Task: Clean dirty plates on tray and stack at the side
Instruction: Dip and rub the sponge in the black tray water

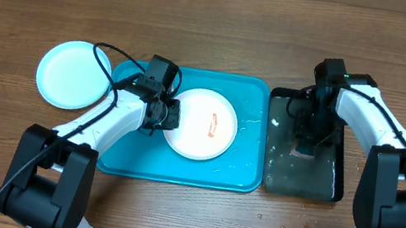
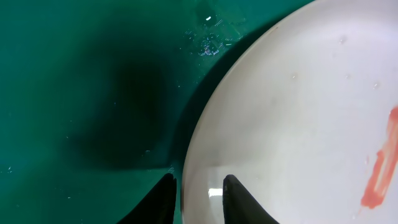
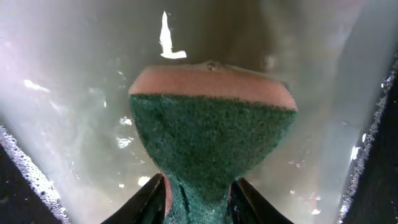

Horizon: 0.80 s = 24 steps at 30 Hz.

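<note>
A white plate (image 1: 203, 124) with an orange-red smear lies on the turquoise tray (image 1: 242, 175). My left gripper (image 1: 167, 114) is part open around the white plate's left rim, one finger on each side of the rim in the left wrist view (image 2: 198, 186), where the plate (image 2: 298, 124) fills the right side. A light blue plate (image 1: 72, 74) lies on the table left of the tray. My right gripper (image 1: 306, 141) is shut on a green-and-pink sponge (image 3: 211, 124) and holds it in the water of the black tray (image 1: 332, 191). The yellow-green plate is out of view.
Water drops lie on the turquoise tray near its right side (image 1: 250, 122) and on the table in front of the black tray (image 1: 292, 226). The wooden table (image 1: 220, 16) extends behind both trays.
</note>
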Tool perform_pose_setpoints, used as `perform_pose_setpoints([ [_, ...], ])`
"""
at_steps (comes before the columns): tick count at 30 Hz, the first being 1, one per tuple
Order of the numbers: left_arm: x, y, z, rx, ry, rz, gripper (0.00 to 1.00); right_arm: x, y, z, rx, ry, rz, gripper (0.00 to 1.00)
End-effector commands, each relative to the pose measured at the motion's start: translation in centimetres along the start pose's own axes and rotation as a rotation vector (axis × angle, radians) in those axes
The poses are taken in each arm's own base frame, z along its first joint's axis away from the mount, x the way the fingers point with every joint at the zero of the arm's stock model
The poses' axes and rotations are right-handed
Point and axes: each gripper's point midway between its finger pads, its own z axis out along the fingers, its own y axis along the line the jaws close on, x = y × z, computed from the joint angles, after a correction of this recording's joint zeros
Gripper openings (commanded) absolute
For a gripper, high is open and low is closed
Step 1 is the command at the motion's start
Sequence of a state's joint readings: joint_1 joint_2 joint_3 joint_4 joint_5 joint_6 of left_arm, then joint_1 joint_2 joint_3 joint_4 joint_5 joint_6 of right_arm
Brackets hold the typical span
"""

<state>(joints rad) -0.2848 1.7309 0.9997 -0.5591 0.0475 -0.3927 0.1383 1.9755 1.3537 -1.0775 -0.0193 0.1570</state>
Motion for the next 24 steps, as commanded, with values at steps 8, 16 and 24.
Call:
perform_pose_setpoints([
  [8, 0.5, 0.3, 0.6, -0.016, 0.014, -0.012, 0.27, -0.5, 0.2, -0.6, -0.013, -0.037, 0.009, 0.33],
  [16, 0.4, 0.1, 0.6, -0.007, 0.01, -0.032, 0.28, -0.6, 0.2, -0.6, -0.014, -0.041, 0.018, 0.31],
  [24, 0.4, 0.1, 0.7, -0.006, 0.008, -0.031, 0.28, -1.1, 0.3, -0.3, -0.021, -0.067, 0.047, 0.32],
])
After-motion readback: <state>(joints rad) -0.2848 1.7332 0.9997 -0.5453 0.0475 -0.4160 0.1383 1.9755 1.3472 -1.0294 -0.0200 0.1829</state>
